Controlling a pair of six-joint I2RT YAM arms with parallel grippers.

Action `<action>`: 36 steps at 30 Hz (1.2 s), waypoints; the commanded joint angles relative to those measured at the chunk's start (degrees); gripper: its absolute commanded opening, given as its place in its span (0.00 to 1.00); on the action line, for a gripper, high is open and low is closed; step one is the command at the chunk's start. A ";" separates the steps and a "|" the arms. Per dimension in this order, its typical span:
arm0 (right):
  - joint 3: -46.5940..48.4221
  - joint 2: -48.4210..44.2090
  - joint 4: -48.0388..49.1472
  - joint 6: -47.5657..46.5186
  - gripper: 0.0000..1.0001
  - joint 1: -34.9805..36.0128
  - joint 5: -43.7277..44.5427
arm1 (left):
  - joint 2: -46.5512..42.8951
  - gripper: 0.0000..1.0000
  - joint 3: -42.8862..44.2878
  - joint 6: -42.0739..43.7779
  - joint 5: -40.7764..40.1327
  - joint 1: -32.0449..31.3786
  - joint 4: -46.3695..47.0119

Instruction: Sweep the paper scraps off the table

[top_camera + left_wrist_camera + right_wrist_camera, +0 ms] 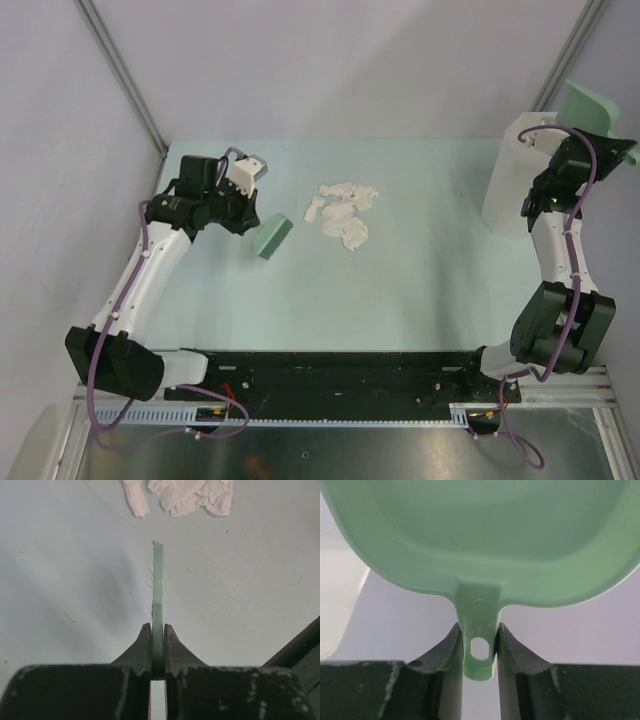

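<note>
White paper scraps (344,212) clustered on table (420,290)

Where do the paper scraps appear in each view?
Top external: paper scraps central on the table, right of the brush.
Left wrist: paper scraps at the top edge, beyond the brush tip.
Right wrist: not in it; the dustpan fills it.
Shared landmark: the brush, in top and left wrist views.
</note>
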 commanded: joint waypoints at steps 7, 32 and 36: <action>0.75 -6.78 -9.25 -12.35 0.00 -0.46 -5.54 | 1.93 0.00 4.19 2.91 4.96 -0.36 1.34; 15.50 -3.88 -10.17 0.08 0.00 4.37 -3.88 | 5.45 0.00 5.06 5.20 6.45 -0.27 -0.85; 25.52 -2.39 -19.29 19.41 0.00 6.84 -2.56 | 5.62 0.00 5.41 4.58 7.16 -0.27 -0.85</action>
